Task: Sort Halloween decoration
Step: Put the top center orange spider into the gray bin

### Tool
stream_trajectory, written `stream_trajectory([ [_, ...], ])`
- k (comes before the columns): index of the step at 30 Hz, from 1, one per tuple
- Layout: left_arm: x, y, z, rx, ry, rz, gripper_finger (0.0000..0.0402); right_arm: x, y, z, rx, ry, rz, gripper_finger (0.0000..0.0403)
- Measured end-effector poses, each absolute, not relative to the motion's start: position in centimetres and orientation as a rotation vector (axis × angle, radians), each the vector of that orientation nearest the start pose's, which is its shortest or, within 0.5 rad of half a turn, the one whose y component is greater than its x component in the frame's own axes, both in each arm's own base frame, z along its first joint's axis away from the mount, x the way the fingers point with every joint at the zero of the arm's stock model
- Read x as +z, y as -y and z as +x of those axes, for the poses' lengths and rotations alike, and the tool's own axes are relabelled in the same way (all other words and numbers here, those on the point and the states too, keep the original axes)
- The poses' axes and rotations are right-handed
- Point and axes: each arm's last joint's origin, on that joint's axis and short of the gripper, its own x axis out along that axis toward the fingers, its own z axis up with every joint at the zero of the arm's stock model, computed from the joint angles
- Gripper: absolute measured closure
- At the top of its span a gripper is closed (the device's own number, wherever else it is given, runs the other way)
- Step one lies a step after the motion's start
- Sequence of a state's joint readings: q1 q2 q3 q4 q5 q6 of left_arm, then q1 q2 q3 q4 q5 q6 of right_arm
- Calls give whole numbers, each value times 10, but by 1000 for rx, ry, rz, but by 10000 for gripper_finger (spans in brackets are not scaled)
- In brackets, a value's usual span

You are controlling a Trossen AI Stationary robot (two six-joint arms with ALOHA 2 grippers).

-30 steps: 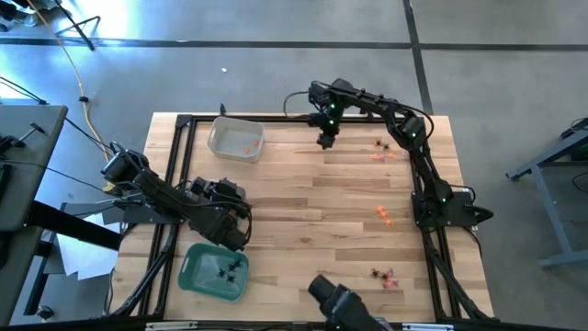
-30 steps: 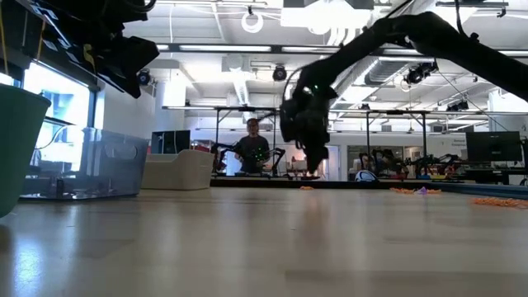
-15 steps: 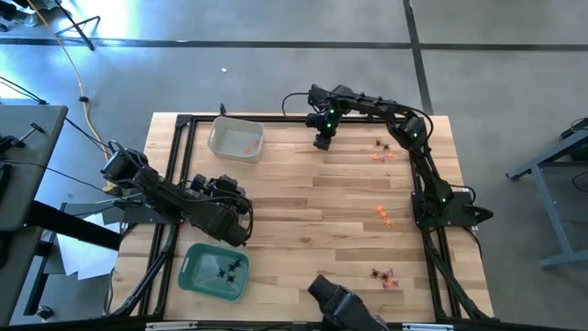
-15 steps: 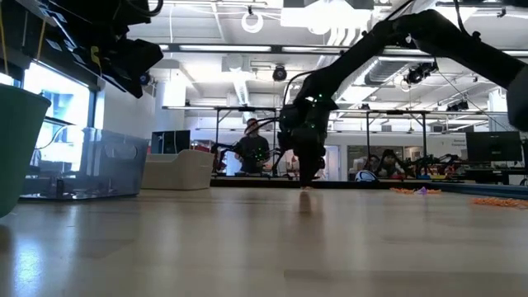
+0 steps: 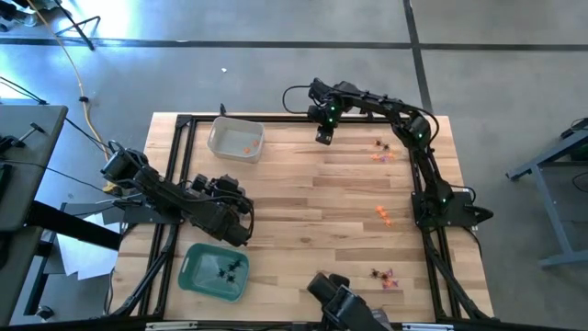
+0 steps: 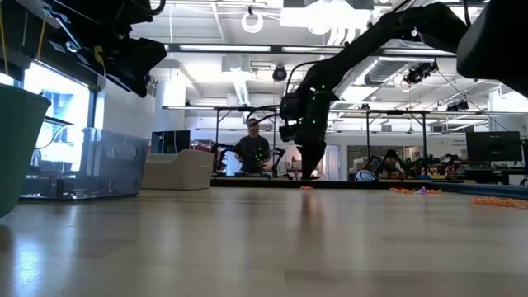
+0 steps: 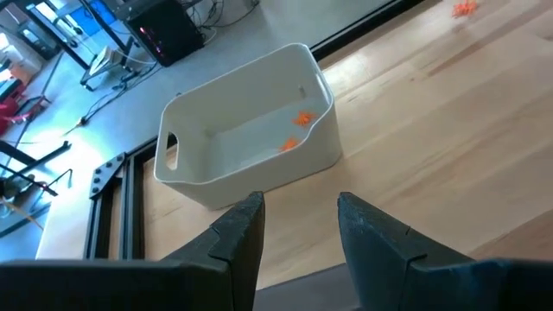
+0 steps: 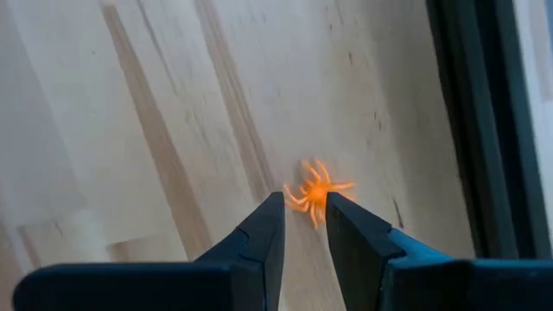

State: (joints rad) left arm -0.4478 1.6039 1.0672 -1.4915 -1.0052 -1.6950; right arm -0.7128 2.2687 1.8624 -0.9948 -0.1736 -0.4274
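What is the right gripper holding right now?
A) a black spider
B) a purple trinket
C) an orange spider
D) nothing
D: in the right wrist view, the right gripper has its fingertips apart and empty above an orange spider on the wooden table.

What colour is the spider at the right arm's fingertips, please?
Orange spider; the right wrist view shows it best.
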Motion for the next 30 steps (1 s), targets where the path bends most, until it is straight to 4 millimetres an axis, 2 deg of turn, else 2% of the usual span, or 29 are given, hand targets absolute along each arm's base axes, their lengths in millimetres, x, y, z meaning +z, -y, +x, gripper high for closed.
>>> stream_trajectory([
  [8, 218, 79, 222, 1242, -675, -23, 266, 164, 297, 349, -181, -1308, 241, 320],
  [15, 218, 80, 223, 1228, -683, -19, 266, 144, 300, 347, -183, -1370, 287, 320],
  [24, 218, 80, 223, 1228, -686, -23, 266, 129, 302, 346, -174, -1405, 315, 319],
  [30, 218, 81, 222, 1222, -686, -20, 266, 129, 296, 344, -171, -1448, 356, 283],
])
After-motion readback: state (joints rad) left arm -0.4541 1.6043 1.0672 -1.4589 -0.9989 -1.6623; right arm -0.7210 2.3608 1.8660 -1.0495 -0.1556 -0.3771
